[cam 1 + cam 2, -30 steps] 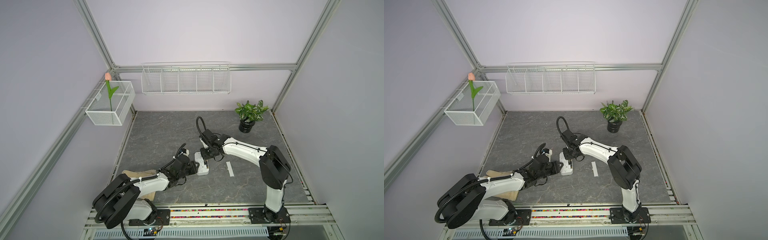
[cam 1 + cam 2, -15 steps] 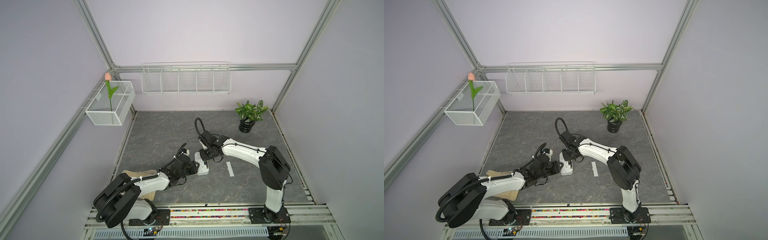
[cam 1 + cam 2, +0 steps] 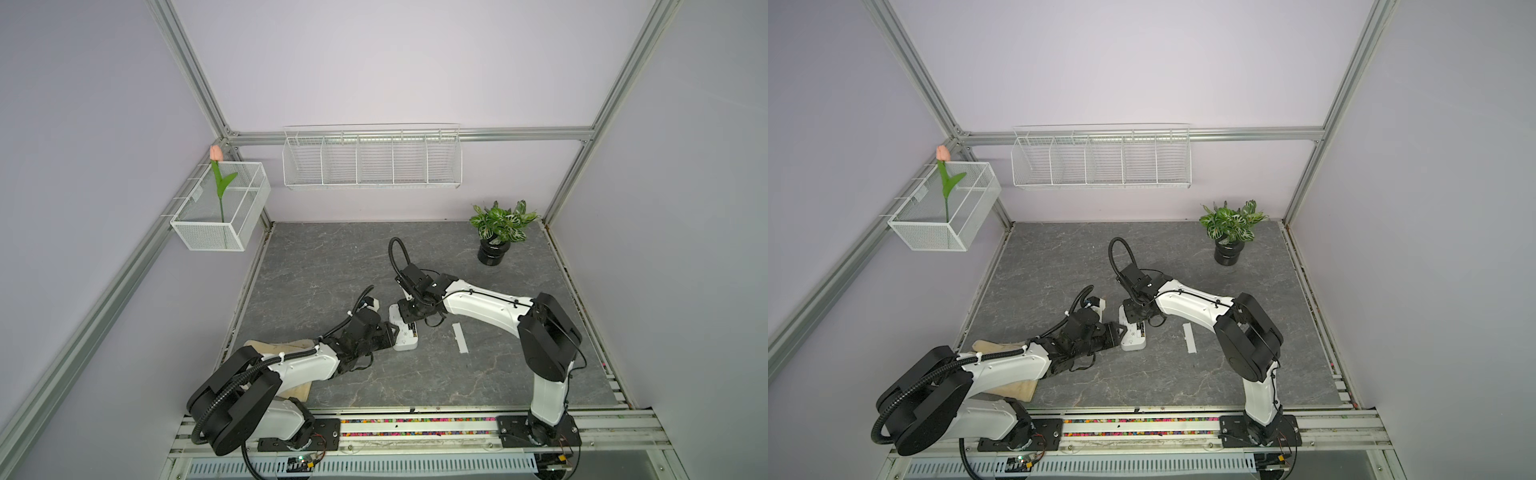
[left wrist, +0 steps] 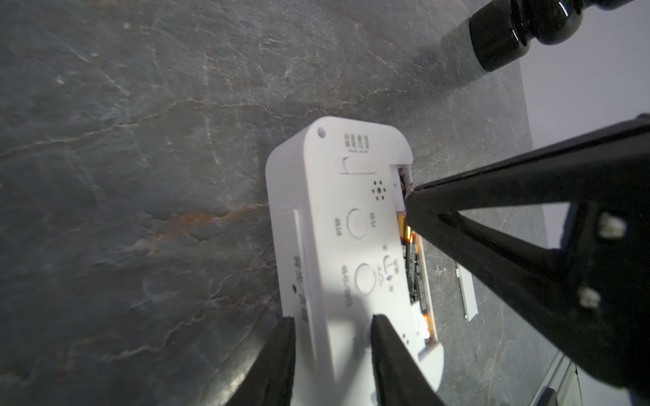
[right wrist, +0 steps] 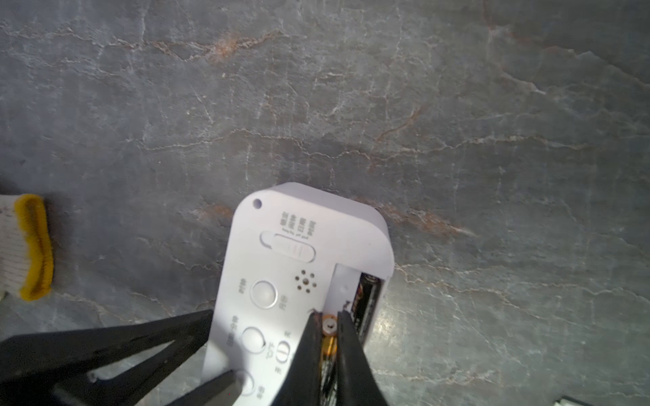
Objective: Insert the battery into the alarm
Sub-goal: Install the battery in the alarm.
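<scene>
The white alarm point(image 3: 406, 334) point(image 3: 1134, 336) lies back-up on the table, its battery slot open along one edge. My left gripper point(image 4: 330, 337) point(image 3: 390, 330) is part open at the alarm's point(image 4: 327, 211) left long edge, one finger at its side and one over its back. Directly over the slot, my right gripper point(image 5: 327, 316) point(image 3: 411, 318) is shut on the battery point(image 5: 329, 325), a gold-ended cell held tip-first between the fingertips. A second, black cell point(image 5: 369, 298) point(image 4: 415, 274) lies inside the slot of the alarm point(image 5: 281, 246). In the left wrist view a right finger point(image 4: 492, 218) touches the slot's far end.
A thin white cover strip point(image 3: 460, 337) point(image 3: 1189, 337) point(image 4: 467, 291) lies on the table right of the alarm. A potted plant point(image 3: 498, 232) stands at the back right. A beige cloth point(image 3: 299, 390) lies under the left arm, and a yellow-cuffed glove point(image 5: 28, 246) lies nearby.
My right arm has edged slightly left over the alarm with the battery. The left arm and the alarm have stayed in place.
</scene>
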Tool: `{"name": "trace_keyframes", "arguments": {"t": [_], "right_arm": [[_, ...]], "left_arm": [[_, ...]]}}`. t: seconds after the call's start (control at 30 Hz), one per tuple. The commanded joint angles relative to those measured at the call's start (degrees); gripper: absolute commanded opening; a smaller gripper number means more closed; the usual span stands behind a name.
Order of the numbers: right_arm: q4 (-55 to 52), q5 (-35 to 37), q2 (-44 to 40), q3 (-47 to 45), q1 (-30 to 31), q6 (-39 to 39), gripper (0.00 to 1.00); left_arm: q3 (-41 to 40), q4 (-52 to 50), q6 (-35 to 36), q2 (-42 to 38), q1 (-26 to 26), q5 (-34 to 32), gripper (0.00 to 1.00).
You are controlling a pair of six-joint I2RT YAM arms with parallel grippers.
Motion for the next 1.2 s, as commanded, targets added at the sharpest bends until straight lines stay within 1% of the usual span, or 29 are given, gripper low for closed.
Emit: {"name": "trace_keyframes", "arguments": {"t": [0.0,0.4,0.6,0.7,1.07,1.17], "right_arm": [[-4.7,-0.8,0.5,-3.2,1.2,1.6,0.12],[-4.4,-1.1,-0.4,-5.4,2.2,3.1,0.11],[-3.8,-1.6,-0.8,-7.1,2.8,4.4,0.11],[-4.0,-1.5,-0.6,-7.6,3.2,5.0,0.07],[-3.8,-1.1,-1.0,-9.1,4.0,6.3,0.07],[-2.9,-0.9,-2.4,-8.9,4.0,6.7,0.07]], "left_arm": [[1.0,-2.3,0.0,1.2,0.2,-0.6,0.38],[1.4,-3.4,-1.0,2.9,0.2,-1.2,0.37],[1.3,-4.6,-1.8,3.6,0.2,-2.5,0.37],[1.1,-4.8,-2.3,3.8,0.1,-3.0,0.37],[0.4,-3.9,-3.0,4.2,0.1,-3.3,0.37],[0.4,-4.1,-2.9,4.1,0.1,-3.1,0.37]]}}
